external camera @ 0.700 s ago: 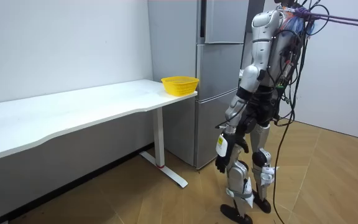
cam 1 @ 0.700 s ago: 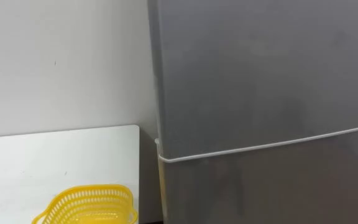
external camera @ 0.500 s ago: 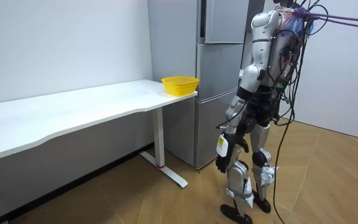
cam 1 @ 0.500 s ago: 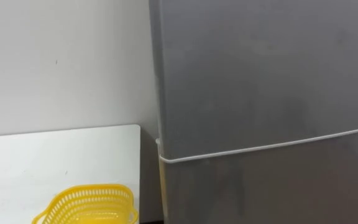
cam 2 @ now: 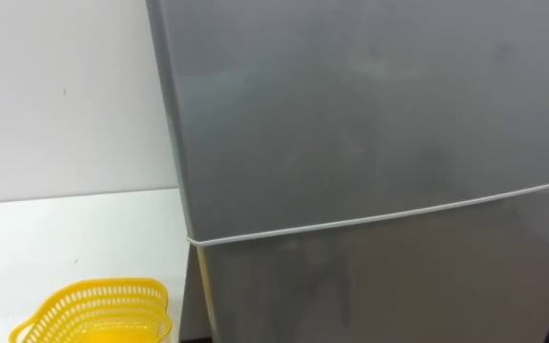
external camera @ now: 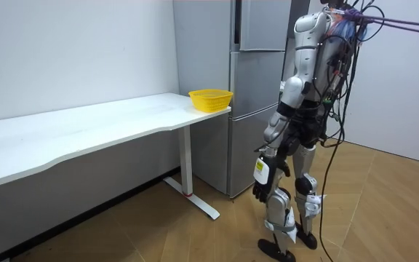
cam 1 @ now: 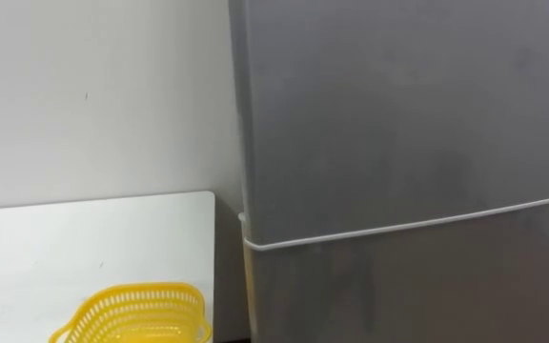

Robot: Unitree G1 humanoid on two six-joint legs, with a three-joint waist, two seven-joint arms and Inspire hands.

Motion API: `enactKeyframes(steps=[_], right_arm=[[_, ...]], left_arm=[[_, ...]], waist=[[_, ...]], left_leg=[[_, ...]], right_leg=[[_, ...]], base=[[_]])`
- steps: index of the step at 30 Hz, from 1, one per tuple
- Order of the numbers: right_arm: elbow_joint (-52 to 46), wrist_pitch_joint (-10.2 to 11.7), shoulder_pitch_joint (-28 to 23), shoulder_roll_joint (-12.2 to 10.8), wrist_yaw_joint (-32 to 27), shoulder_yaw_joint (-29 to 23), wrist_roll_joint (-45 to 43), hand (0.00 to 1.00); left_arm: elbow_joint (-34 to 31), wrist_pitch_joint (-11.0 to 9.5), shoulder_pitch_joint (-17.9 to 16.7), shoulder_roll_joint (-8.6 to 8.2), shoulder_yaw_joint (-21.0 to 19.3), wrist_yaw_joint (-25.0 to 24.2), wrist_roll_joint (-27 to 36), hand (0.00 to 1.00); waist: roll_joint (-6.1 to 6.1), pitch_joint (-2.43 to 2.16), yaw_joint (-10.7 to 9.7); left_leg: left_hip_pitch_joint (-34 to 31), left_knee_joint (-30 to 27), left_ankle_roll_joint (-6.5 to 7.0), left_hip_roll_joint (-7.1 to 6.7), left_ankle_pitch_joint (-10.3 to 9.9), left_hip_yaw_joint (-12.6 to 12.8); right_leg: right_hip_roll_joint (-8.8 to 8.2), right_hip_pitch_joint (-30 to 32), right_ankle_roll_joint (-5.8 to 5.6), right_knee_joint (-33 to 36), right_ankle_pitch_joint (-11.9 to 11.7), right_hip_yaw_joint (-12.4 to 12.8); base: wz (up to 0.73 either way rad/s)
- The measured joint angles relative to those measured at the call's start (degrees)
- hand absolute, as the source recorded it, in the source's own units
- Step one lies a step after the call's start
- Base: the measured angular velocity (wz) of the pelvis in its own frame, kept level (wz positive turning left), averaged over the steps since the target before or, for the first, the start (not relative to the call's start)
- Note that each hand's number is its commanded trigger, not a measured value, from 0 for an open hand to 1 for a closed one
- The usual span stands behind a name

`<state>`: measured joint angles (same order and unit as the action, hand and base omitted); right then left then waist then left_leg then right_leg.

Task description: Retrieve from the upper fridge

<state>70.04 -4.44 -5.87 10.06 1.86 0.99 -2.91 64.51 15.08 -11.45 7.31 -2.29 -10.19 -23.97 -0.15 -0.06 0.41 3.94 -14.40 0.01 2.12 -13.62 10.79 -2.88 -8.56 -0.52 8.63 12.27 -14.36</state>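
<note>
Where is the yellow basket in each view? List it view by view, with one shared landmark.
Left eye view: yellow basket at the bottom left, on the white table.
Right eye view: bottom left corner.
Room view: on the table's end next to the fridge.
Shared landmark: the grey fridge beside it.

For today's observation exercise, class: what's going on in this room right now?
A humanoid robot stands facing a grey fridge, next to the end of a white table. Both fridge doors are shut, so nothing has been taken out of the upper compartment yet. The robot's left hand hangs low at its side, away from the fridge. A yellow basket sits on the table corner nearest the fridge.
</note>
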Motion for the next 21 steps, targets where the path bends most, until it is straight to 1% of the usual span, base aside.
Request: enactKeyframes(steps=[1, 3, 6, 8, 9, 10, 12, 14, 15, 16, 17, 18, 19, 20, 21], right_arm=[[0.21, -0.54, -0.03, -0.01, 0.00, -0.01, 0.00, 0.00], [1.17, -0.74, 0.03, 0.00, -0.06, 0.00, 0.00, 0.00], [1.66, -2.56, -0.07, -0.09, 0.11, 0.10, -2.37, 0.00], [1.89, -3.26, -0.84, -0.27, 0.21, -0.04, -4.88, 0.00], [2.57, -3.65, -1.13, -0.27, 0.31, 0.01, -6.57, 0.00], [3.37, -4.49, -1.12, -0.28, 0.29, 0.14, -7.56, 0.00], [4.02, -5.61, -1.11, -0.42, 0.34, 0.14, -8.11, 0.00], [4.11, -6.14, -1.04, -0.49, 0.37, 0.07, -8.76, 0.00], [4.10, -6.58, -0.78, -0.48, 0.60, 0.01, -9.39, 0.00], [4.09, -6.89, -0.84, -0.48, 0.83, 0.01, -9.85, 0.00], [4.09, -6.93, -0.86, -0.46, 0.84, 0.01, -9.88, 0.00], [4.07, -7.01, -0.91, -0.37, 0.83, 0.12, -9.88, 0.00], [4.07, -7.24, -0.94, -0.36, 0.83, 0.19, -9.86, 0.00], [4.04, -7.37, -0.93, -0.38, 0.84, 0.17, -9.87, 0.00], [3.79, -7.65, -0.89, -0.40, 0.89, -0.04, -9.96, 0.00]], left_arm=[[0.00, 0.01, -0.41, -0.01, -0.45, 0.17, 1.17, 0.00], [0.00, 0.12, -1.16, -0.01, -0.88, 0.84, 3.46, 0.00], [0.26, 0.47, -1.69, -0.05, -1.22, 1.85, 7.33, 0.00], [0.35, 0.49, -1.96, -0.17, -3.03, 3.03, 9.70, 0.00], [0.34, 0.43, -2.26, -0.16, -3.98, 4.36, 12.17, 0.00], [0.27, 0.37, -2.49, -0.14, -4.35, 6.04, 15.51, 0.00], [0.22, 0.18, -2.38, -0.13, -5.17, 8.49, 19.26, 0.00], [0.23, -0.22, -2.45, -0.20, -6.78, 10.96, 22.48, 0.00], [0.24, -0.40, -2.31, -0.20, -8.97, 12.60, 25.38, 0.00], [0.22, -0.61, -2.08, -0.10, -11.62, 14.51, 29.12, 0.00], [0.21, -0.83, -2.04, -0.07, -12.72, 15.39, 31.16, 0.00], [0.06, -1.51, -1.83, -0.02, -13.66, 17.22, 35.93, 0.00], [-0.39, -2.16, -1.73, -0.06, -14.19, 18.84, 41.08, 0.00], [-0.50, -2.45, -1.68, -0.14, -14.72, 19.49, 43.16, 0.00], [-1.33, -2.59, -1.95, -0.32, -15.79, 21.14, 47.54, 0.00]], waist=[[-0.07, 0.06, -0.01], [-0.18, 0.04, -0.13], [-0.18, 0.05, 0.01], [-0.18, 0.09, -0.03], [-0.19, 0.08, -0.05], [-0.15, 0.10, -0.05], [-0.20, 0.10, 0.01], [-0.35, 0.13, 0.04], [-0.51, 0.20, 0.13], [-0.73, 0.17, 0.22], [-0.77, 0.18, 0.48], [-0.79, 0.20, 1.25], [-0.79, 0.19, 1.60], [-0.78, 0.19, 1.70], [-0.77, 0.18, 1.80]], left_leg=[[0.41, 0.01, 0.00, -0.23, 0.00, 0.00], [0.77, 0.02, 0.00, -0.39, 0.00, -0.10], [0.78, -0.04, 0.00, -0.46, 0.00, -0.17], [0.80, -0.05, 0.00, -0.53, 0.00, -0.23], [0.86, -0.19, 0.01, -0.66, -0.01, -0.49], [0.85, -0.20, 0.02, -0.74, -0.01, -0.55], [0.96, -0.19, 0.02, -0.75, 0.00, -0.58], [1.04, -0.13, 0.02, -0.74, 0.00, -0.57], [1.05, -0.04, 0.03, -0.77, 0.00, -0.61], [1.25, 0.09, 0.03, -0.82, -0.01, -0.81], [1.43, 0.21, 0.03, -0.82, -0.01, -0.94], [1.63, 0.66, 0.03, -0.86, -0.01, -0.97], [1.65, 0.91, 0.03, -0.90, -0.01, -0.96], [1.62, 1.02, 0.04, -0.90, -0.01, -0.98], [1.63, 1.23, 0.04, -0.89, -0.01, -1.03]], right_leg=[[-0.02, -0.55, -0.02, -0.02, 0.01, -0.07], [-0.16, -0.88, -0.11, 0.06, 0.39, -0.15], [-0.20, -0.98, -0.14, 0.09, 0.44, -0.31], [-0.23, -1.34, -0.19, 0.03, 0.50, -0.47], [-0.37, -1.51, -0.28, 0.16, 0.65, -0.77], [-0.50, -1.51, -0.34, 0.30, 0.74, -0.94], [-0.56, -1.43, -0.35, 0.43, 0.77, -1.15], [-0.62, -1.45, -0.33, 0.59, 0.78, -1.57], [-0.75, -1.42, -0.28, 1.07, 1.01, -1.65], [-0.79, -1.51, -0.31, 1.19, 1.18, -1.75], [-0.79, -1.50, -0.30, 1.19, 1.18, -1.73], [-0.79, -1.46, -0.30, 1.19, 1.17, -1.69], [-0.82, -1.50, -0.31, 1.21, 1.18, -1.66], [-0.82, -1.50, -0.33, 1.20, 1.19, -1.65], [-0.88, -1.47, -0.34, 1.18, 1.19, -1.69]], base=[[0.00], [0.05], [0.04], [0.04], [0.10], [0.10], [0.06], [0.02], [0.04], [0.04], [0.00], [-0.03], [-0.04], [0.00], [0.00]])
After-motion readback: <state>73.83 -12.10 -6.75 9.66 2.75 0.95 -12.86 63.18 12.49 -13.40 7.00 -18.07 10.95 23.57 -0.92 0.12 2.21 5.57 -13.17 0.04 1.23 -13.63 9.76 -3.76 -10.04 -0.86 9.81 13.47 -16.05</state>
